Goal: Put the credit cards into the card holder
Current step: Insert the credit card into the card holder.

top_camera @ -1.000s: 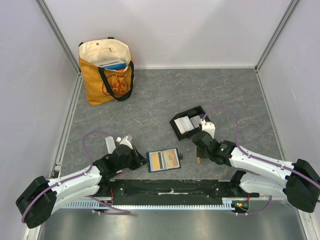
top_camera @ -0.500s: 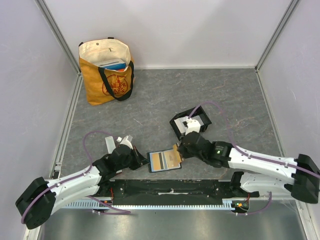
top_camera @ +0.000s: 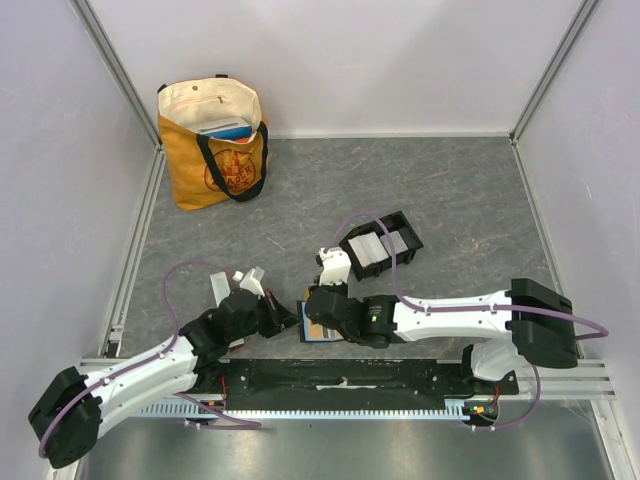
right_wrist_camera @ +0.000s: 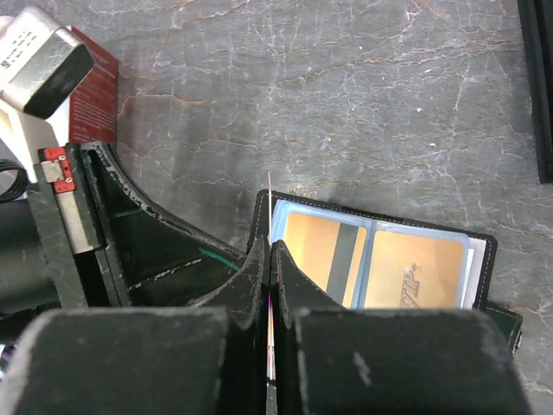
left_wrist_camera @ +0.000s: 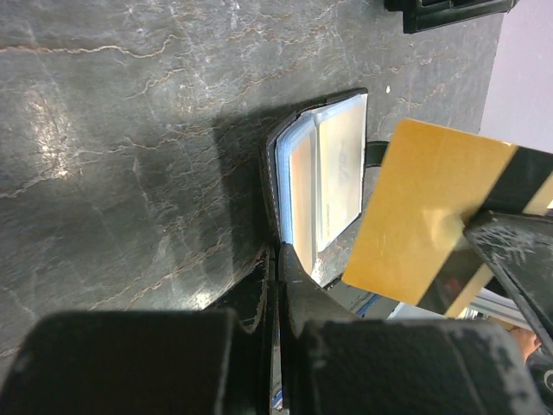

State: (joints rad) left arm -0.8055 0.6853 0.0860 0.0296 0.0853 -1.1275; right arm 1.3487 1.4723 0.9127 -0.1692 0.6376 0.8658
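Observation:
The black card holder [top_camera: 396, 218] sits mid-table with pale grey-blue credit cards [top_camera: 372, 250] lying in it. Nearer the front, a black folding wallet [left_wrist_camera: 321, 173] stands open, and my left gripper [left_wrist_camera: 278, 252] is shut on its edge. My right gripper [right_wrist_camera: 270, 246] reaches across to the wallet [right_wrist_camera: 380, 259] and is shut on an orange-gold credit card [left_wrist_camera: 423, 216], which shows edge-on [right_wrist_camera: 270, 194] in the right wrist view. Two more gold cards [right_wrist_camera: 415, 270] sit in the wallet's clear sleeves. In the top view both grippers, left [top_camera: 285, 318] and right [top_camera: 311, 322], meet at the wallet.
An orange tote bag [top_camera: 213, 140] stands at the back left by the wall. The right arm's cable [top_camera: 365, 225] loops over the card holder. White walls close in the table on three sides, and a metal rail [top_camera: 340, 385] runs along the front edge.
My right gripper has swung left from beside the card holder to the wallet, carrying the orange-gold card. The left gripper has stayed on the wallet's edge.

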